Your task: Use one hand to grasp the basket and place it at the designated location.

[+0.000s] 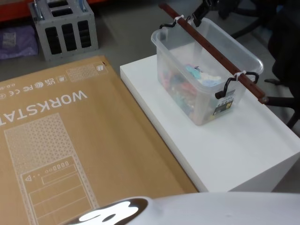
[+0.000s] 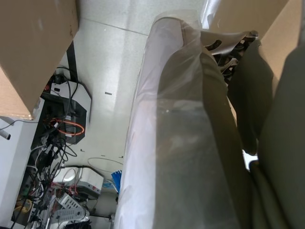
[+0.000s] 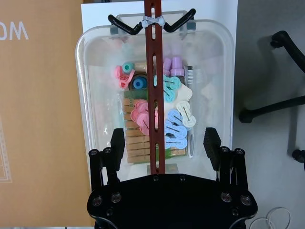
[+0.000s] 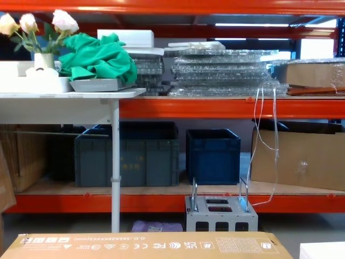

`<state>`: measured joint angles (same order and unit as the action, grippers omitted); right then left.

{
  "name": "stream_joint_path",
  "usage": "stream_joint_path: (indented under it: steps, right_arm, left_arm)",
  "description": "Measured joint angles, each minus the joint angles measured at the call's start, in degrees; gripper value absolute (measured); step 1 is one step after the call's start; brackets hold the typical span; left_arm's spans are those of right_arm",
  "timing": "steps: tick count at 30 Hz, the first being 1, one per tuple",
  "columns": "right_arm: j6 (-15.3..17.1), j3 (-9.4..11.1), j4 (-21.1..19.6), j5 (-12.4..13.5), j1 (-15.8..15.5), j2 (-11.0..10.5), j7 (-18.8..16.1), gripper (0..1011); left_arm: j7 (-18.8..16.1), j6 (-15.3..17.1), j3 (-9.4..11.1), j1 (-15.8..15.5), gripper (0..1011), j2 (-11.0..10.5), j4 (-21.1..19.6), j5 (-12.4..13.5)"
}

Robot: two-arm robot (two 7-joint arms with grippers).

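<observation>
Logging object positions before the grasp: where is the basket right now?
In the head view the basket sits on the white platform, right of the cardboard box, with the right gripper open above its handle.

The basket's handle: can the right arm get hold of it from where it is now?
Probably yes. The right end effector hangs open directly above the handle, one finger on each side, nothing between them.
</observation>
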<state>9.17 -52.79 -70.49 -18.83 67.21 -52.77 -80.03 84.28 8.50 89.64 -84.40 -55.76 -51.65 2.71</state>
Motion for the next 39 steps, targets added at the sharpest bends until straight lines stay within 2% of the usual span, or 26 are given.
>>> stream_joint_path:
  steps: [9,39]
  right_arm:
    - [0.2,-0.1,-0.8,0.7,0.3,-0.7,0.0,1000]
    - [0.2,-0.1,-0.7,0.7,0.2,-0.6,0.0,1000]
  left_arm:
    - [0.0,0.0,0.0,0.0,0,0.0,0.0,0.0]
    - [0.0,0.0,0.0,0.0,0,0.0,0.0,0.0]
